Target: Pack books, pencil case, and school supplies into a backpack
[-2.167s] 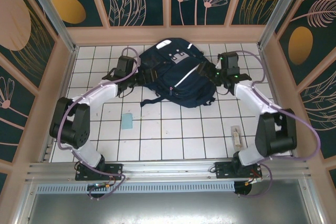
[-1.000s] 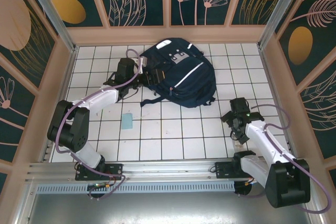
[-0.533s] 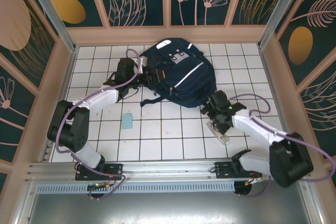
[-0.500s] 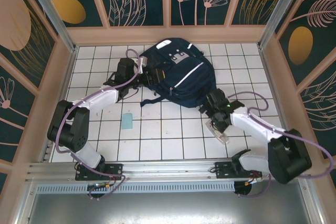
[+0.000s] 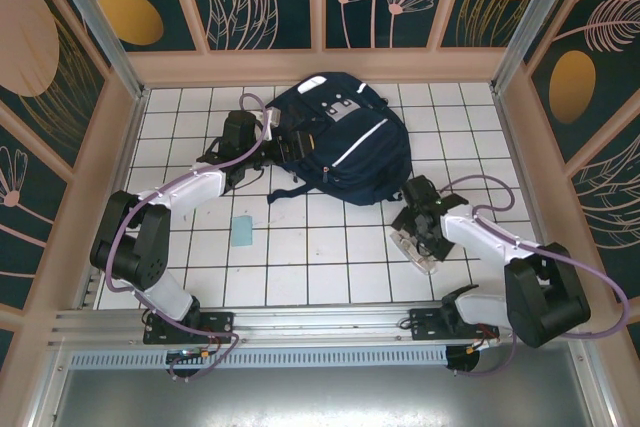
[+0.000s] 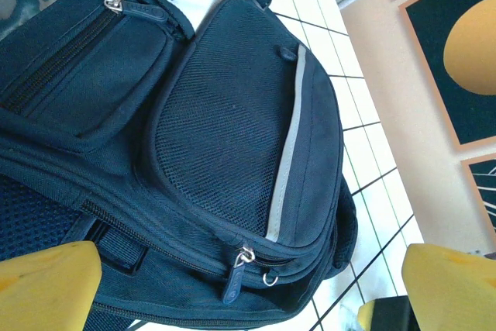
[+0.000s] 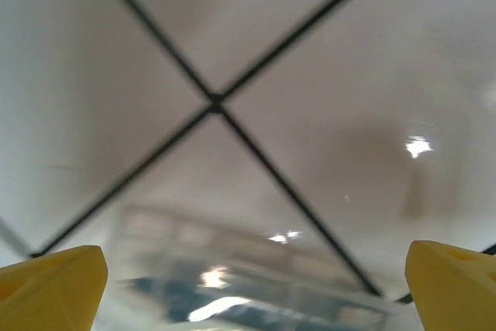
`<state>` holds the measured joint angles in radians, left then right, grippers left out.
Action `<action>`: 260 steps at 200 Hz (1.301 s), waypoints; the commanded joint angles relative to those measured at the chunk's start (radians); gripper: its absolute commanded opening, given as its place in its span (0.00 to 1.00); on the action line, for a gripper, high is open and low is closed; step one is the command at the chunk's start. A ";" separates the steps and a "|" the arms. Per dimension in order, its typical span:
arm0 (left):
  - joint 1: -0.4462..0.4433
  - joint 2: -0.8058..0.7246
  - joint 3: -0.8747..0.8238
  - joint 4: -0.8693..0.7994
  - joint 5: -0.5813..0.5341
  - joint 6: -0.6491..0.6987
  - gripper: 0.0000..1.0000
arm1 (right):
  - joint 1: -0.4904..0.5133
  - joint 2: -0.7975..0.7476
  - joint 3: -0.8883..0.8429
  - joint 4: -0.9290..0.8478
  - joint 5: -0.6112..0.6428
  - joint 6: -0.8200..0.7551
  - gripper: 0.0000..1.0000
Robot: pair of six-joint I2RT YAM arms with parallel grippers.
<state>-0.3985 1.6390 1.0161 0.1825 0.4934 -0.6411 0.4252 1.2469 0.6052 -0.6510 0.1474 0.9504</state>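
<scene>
The navy backpack [image 5: 345, 142] lies flat at the back of the tiled floor, its mesh pocket and a zipper pull [image 6: 235, 277] filling the left wrist view. My left gripper [image 5: 268, 143] sits at the backpack's left side, open, with the bag's lower edge between its yellow fingertips [image 6: 46, 284]. My right gripper [image 5: 414, 234] hovers low over the whitish-beige oblong piece [image 5: 424, 256], open, and the piece shows as a blur [image 7: 225, 292] between its fingers. A small light-blue flat rectangle [image 5: 242, 231] lies left of centre. The pencil case is most likely the whitish-beige piece.
Wooden walls and aluminium posts enclose the white tiled floor [image 5: 320, 267]. A dark backpack strap [image 5: 285, 192] trails onto the tiles in front of the bag. Both arm bases stand at the near rail.
My right arm left the backpack's right side, swung down to the front right, then came in over the beige piece, which now lies further left. The left arm barely moved.
</scene>
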 commanded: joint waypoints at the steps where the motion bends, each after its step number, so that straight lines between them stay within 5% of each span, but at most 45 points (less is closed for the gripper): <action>1: -0.001 -0.015 -0.018 0.020 0.001 -0.001 0.99 | -0.004 -0.051 -0.048 0.026 -0.037 -0.035 0.99; 54: -0.002 -0.013 -0.012 0.006 -0.017 0.009 0.99 | 0.163 -0.159 -0.082 0.098 -0.249 0.129 0.99; 88: -0.002 -0.022 -0.016 0.008 -0.018 0.004 0.99 | 0.273 -0.131 -0.030 0.044 -0.216 0.202 0.99; 140: -0.002 -0.041 -0.020 -0.008 -0.056 0.005 0.99 | 0.271 0.087 0.074 -0.097 -0.028 0.109 0.96; 176: -0.002 -0.092 -0.037 -0.008 -0.141 0.034 0.99 | 0.273 0.195 0.112 -0.096 0.054 0.074 0.87; 225: -0.003 -0.096 -0.054 -0.002 -0.126 0.049 0.99 | 0.272 0.195 0.096 -0.020 0.022 0.074 0.53; 260: -0.034 -0.082 -0.010 -0.010 -0.169 0.083 0.91 | 0.254 0.121 0.113 -0.041 0.039 0.068 0.51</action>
<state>-0.4030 1.5581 0.9688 0.1719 0.3637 -0.6079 0.6968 1.4269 0.7055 -0.6598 0.1314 1.0222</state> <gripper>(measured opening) 0.934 0.524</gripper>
